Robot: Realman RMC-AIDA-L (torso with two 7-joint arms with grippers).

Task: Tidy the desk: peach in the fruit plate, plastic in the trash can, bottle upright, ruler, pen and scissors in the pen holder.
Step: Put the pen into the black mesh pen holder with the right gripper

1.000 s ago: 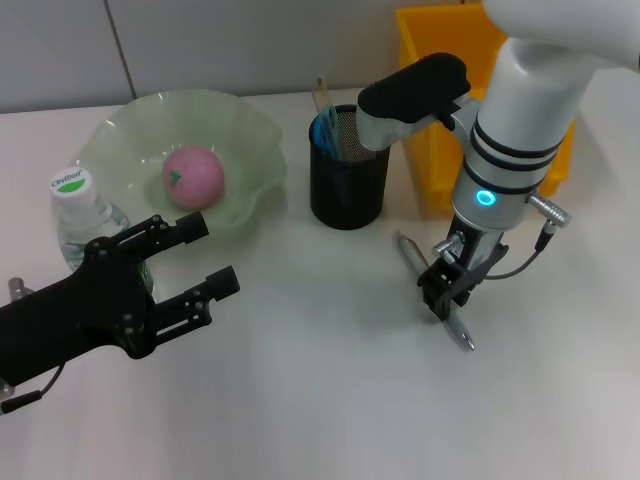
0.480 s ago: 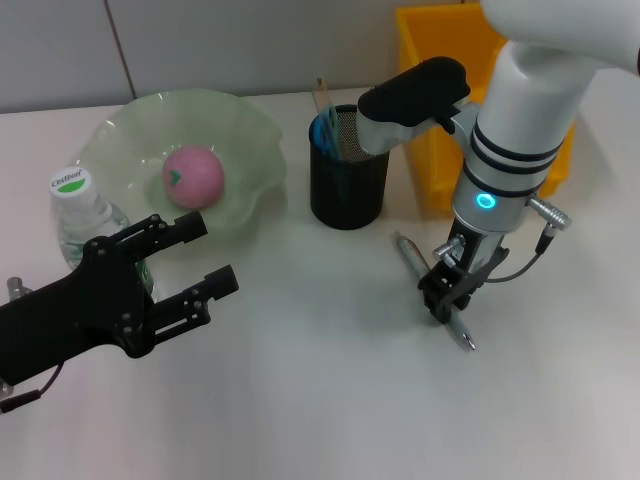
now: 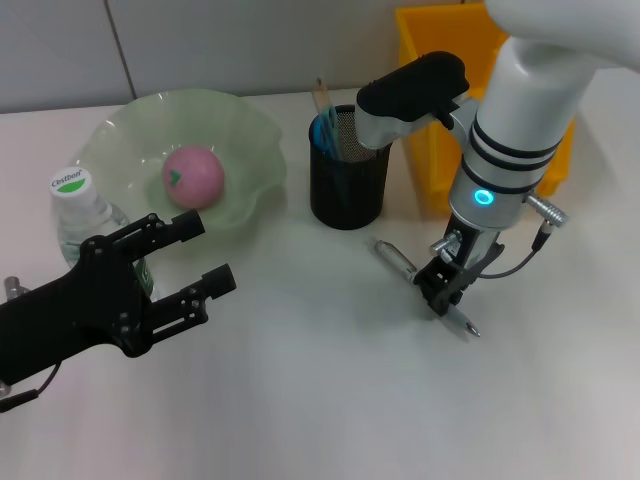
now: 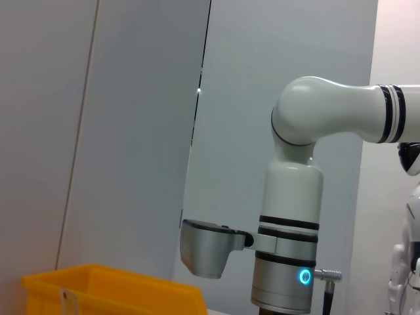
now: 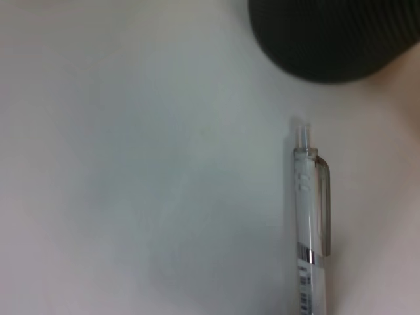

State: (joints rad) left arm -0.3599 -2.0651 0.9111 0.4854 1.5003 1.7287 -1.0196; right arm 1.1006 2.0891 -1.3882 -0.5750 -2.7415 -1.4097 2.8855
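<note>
A clear pen (image 3: 400, 260) lies on the white table, and the right wrist view shows the pen (image 5: 310, 223) flat below the black mesh pen holder (image 5: 328, 33). My right gripper (image 3: 441, 291) points straight down on the pen's middle, fingers closed against it. The pen holder (image 3: 348, 180) holds a ruler (image 3: 322, 98) and blue scissors (image 3: 326, 130). A pink peach (image 3: 193, 176) rests in the green fruit plate (image 3: 240, 125). The bottle (image 3: 78, 212) stands upright at the left. My left gripper (image 3: 212, 250) hovers open beside the bottle. The bottle is plastic.
The yellow trash can (image 3: 432, 60) stands behind the right arm at the back right; its rim (image 4: 111, 289) also appears in the left wrist view. The fruit plate and pen holder crowd the back of the table.
The pen has swung on the table, its far end moving left toward the table's middle, under my right gripper. The left arm has barely moved.
</note>
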